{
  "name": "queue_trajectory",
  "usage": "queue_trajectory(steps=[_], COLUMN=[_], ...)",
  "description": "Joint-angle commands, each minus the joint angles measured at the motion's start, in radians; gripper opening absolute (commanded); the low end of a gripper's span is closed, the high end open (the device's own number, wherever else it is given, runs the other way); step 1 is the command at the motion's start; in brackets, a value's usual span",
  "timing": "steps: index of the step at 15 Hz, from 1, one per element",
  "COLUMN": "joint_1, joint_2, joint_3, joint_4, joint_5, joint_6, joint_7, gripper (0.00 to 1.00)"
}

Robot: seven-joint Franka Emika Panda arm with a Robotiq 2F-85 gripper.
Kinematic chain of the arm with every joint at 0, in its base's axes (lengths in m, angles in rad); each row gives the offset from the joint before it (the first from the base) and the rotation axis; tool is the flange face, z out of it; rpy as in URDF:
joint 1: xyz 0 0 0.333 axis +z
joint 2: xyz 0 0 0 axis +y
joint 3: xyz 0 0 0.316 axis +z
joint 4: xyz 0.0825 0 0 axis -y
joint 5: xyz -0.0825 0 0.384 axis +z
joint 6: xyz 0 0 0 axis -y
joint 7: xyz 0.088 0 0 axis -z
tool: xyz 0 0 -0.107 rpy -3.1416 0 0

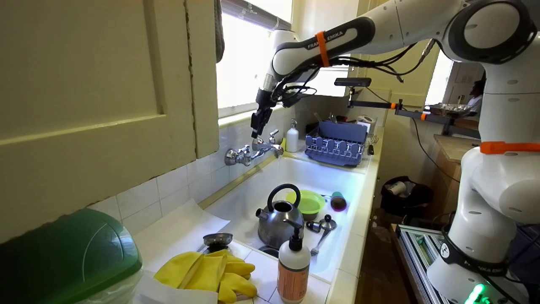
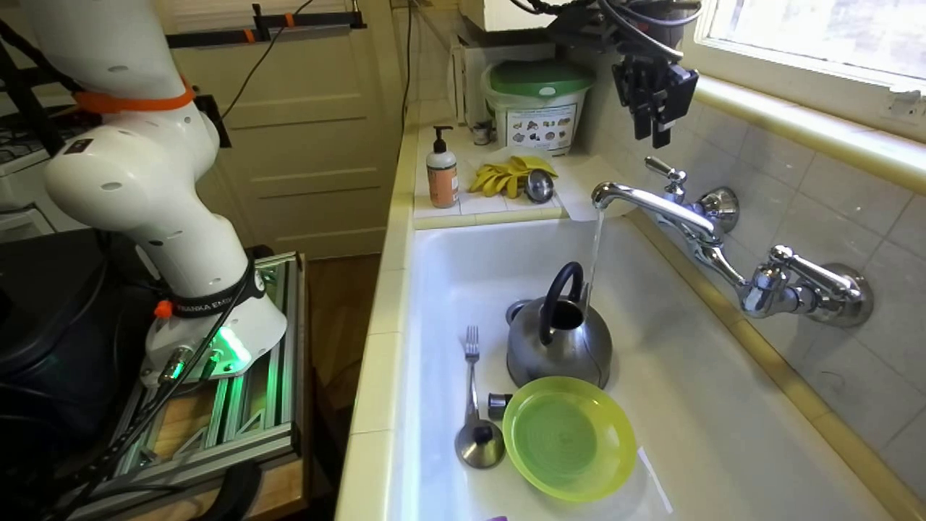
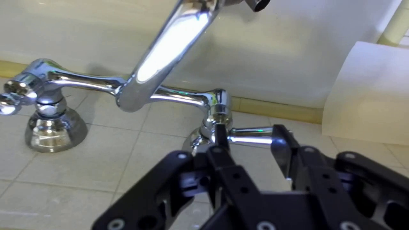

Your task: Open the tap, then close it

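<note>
The chrome tap [image 2: 673, 210] is on the tiled wall over the sink, with a long spout and two lever handles; it also shows in an exterior view [image 1: 263, 147] and in the wrist view [image 3: 159, 60]. A thin stream of water [image 2: 596, 250] runs from its spout. My gripper [image 2: 652, 139] is above the tap's handle [image 2: 660, 168] at the green bin's end. In the wrist view my gripper [image 3: 250, 131] is open, fingers apart with nothing held; that lever [image 3: 252, 135] appears between and beyond the fingertips. I cannot tell whether they touch it.
A steel kettle [image 2: 535, 354] stands in the sink [image 2: 470, 260] beneath the stream. A green plate [image 2: 564, 438] and a fork [image 2: 472, 362] lie there too. Yellow gloves [image 1: 211, 270], a soap bottle [image 1: 294, 266] and a dish rack [image 1: 337, 141] are on the counter. A window sill [image 2: 810, 137] runs above the tap.
</note>
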Motion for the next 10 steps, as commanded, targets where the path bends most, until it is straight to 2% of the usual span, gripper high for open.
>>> queue_trajectory(steps=[1,3,10], joint_1=[-0.002,-0.007,-0.016], joint_2=[0.049,0.07,0.117], joint_3=[0.023,0.035,0.051], joint_4=[0.01,0.009,0.014], joint_5=[0.052,0.069,0.101], joint_6=[0.042,0.059,0.089], joint_7=[-0.098,-0.137,-0.193], gripper=[0.11,0.0,0.0])
